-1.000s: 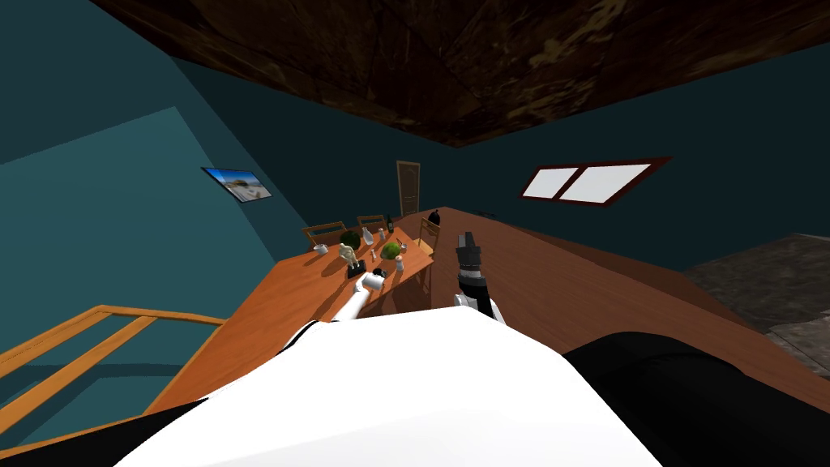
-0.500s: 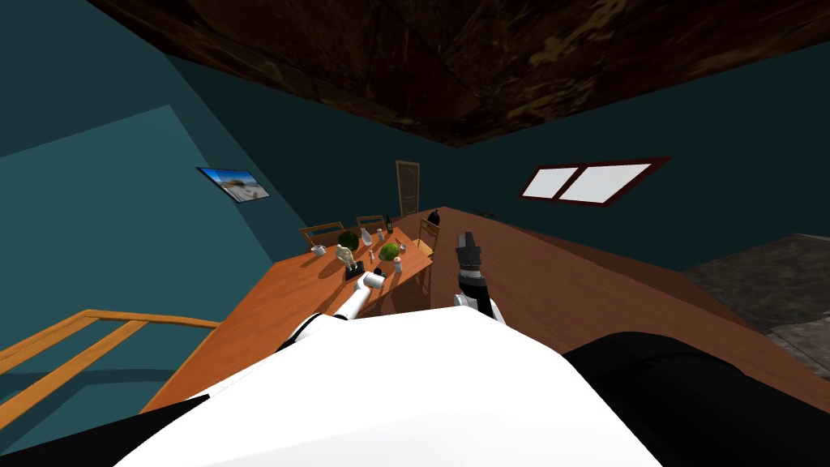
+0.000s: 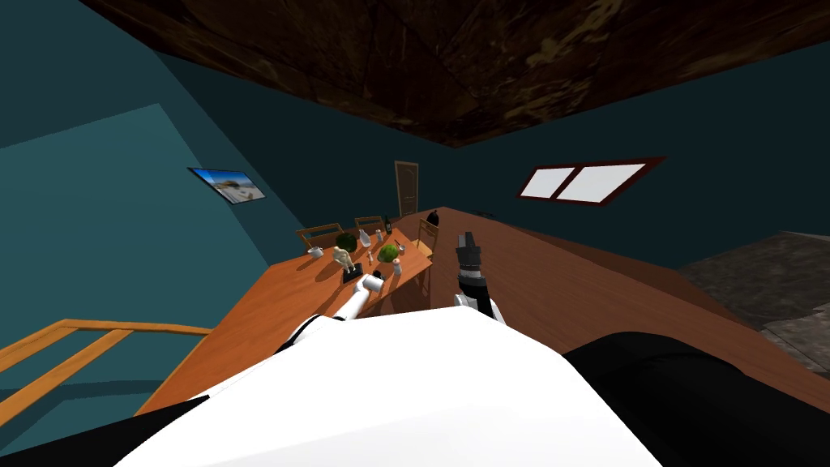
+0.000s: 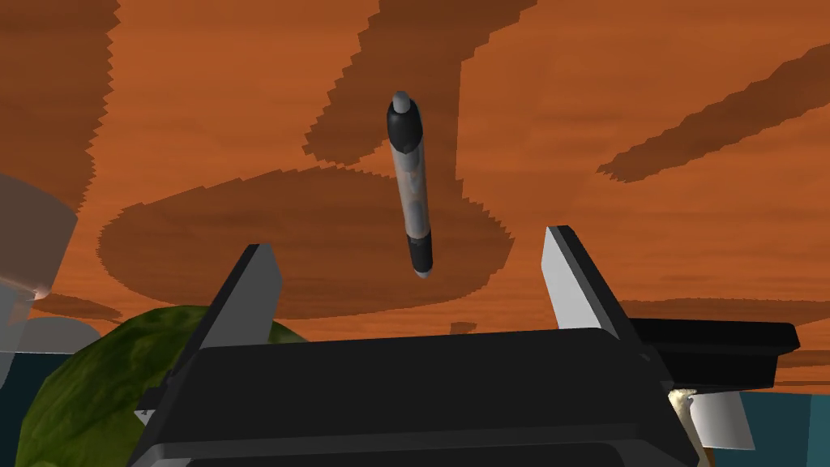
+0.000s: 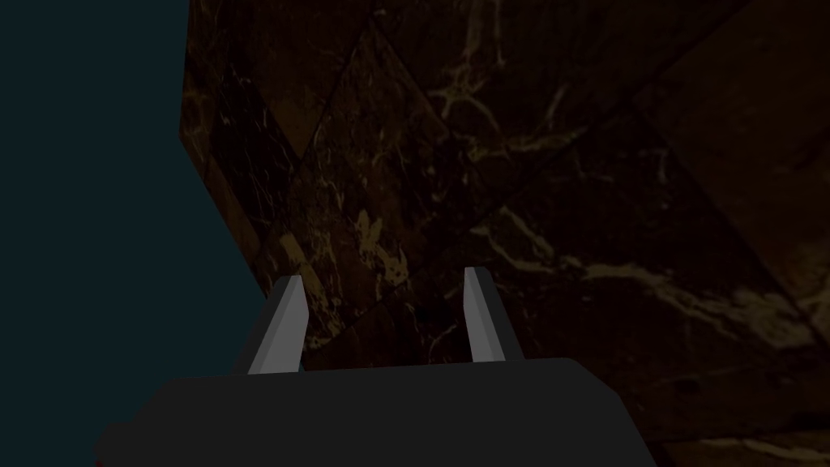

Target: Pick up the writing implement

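Your left claw (image 4: 409, 239) stood wide open, its fingers (image 4: 258, 280) well apart and gripping nothing. The pen (image 4: 409, 182) lay flat on the table (image 4: 648, 97) straight ahead of the claw. It had a grey barrel with black at both ends. Its nearer end showed between the fingertips and touched neither, and the rest pointed away from the claw. Shadows crossed the orange top around it. Beside one finger you had a green ball (image 4: 89, 381), with a grey thing (image 4: 28, 235) just past it. Beside the other finger sat a black base (image 4: 721, 340) with something cream under its edge. In the head view your left arm reached over the far part of the table, among small things standing there. Your right claw (image 5: 384, 276) was raised beside the table, its fingers parted more narrowly and holding nothing.
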### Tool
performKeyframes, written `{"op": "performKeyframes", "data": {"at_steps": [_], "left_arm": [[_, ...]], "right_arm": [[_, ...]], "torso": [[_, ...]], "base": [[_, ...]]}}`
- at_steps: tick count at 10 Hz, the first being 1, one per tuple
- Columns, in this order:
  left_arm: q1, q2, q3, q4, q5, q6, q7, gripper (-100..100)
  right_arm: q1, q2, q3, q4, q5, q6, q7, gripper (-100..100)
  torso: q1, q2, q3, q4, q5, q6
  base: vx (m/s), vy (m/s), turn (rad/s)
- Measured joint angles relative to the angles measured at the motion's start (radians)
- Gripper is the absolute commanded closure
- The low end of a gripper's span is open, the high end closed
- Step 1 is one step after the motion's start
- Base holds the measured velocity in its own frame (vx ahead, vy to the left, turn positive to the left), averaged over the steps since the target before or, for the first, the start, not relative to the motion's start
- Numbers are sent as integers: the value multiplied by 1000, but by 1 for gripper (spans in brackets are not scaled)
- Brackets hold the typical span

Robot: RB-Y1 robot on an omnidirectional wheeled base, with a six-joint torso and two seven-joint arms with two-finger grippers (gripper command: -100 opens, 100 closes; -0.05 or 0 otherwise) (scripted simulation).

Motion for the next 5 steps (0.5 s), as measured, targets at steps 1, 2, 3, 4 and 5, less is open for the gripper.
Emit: {"op": "performKeyframes", "data": {"at_steps": [1,2,3,4,5], "left_arm": [[12,2,-2,7,-4,-18,7,-100],[13,3,-2,7,-5,-22,9,100],[13,3,-2,7,-5,-21,9,100],[13,4,-2,8,-5,-21,9,100],[13,3,-2,7,-5,-21,9,100]], "right_arm": [[0,0,0,0,0,0,0,0],[0,0,0,0,0,0,0,0],[0,0,0,0,0,0,0,0],[0,0,0,0,0,0,0,0],[0,0,0,0,0,0,0,0]], "torso": [[0,-1,0,0,0,0],[0,1,0,0,0,0],[0,3,1,1,0,0],[0,3,2,1,1,1],[0,3,2,1,0,0]], "base": [[33,1,-5],[6,0,1],[0,0,0],[0,0,0],[0,0,0]]}}
